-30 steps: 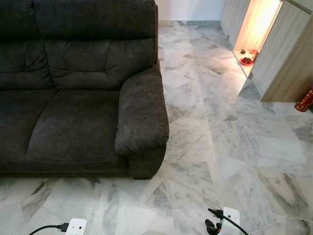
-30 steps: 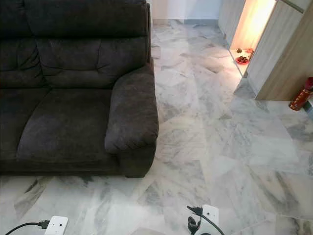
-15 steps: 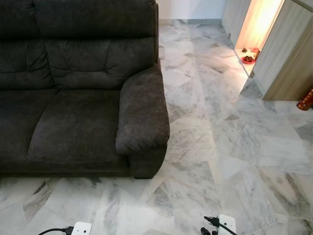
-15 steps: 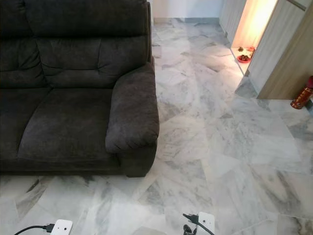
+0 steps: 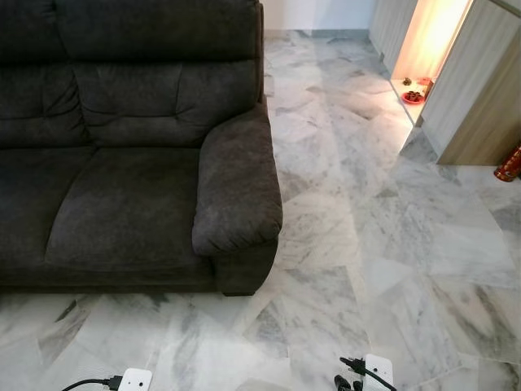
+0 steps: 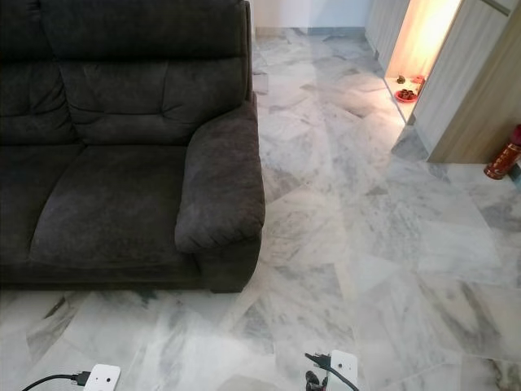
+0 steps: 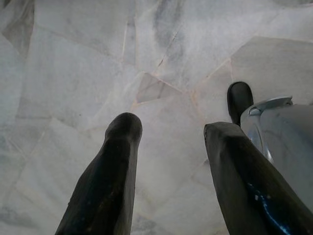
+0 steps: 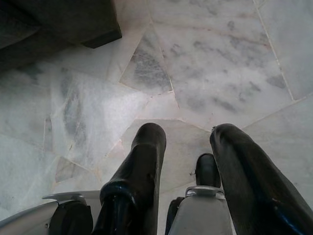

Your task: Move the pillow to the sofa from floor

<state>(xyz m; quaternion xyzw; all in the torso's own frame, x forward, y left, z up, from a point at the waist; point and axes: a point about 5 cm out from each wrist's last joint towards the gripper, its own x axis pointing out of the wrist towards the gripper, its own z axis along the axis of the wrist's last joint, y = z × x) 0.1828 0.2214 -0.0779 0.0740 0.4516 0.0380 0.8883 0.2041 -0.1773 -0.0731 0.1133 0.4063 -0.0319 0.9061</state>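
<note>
Both arms hang idle: left end effector [image 7: 168, 152] fingers spread wide over bare marble floor [image 5: 342, 236], right end effector [image 8: 188, 152] likewise wide, nothing held. Sofa [image 5: 130, 163] sits ahead and left of both, seat bare. No pillow anywhere in sight, so the step looks like searching: turn and scan the floor slowly before any reach

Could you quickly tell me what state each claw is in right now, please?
Left claw: open, holding nothing, over the grey-veined white marble floor.
Right claw: open, holding nothing, over the same floor.
</note>
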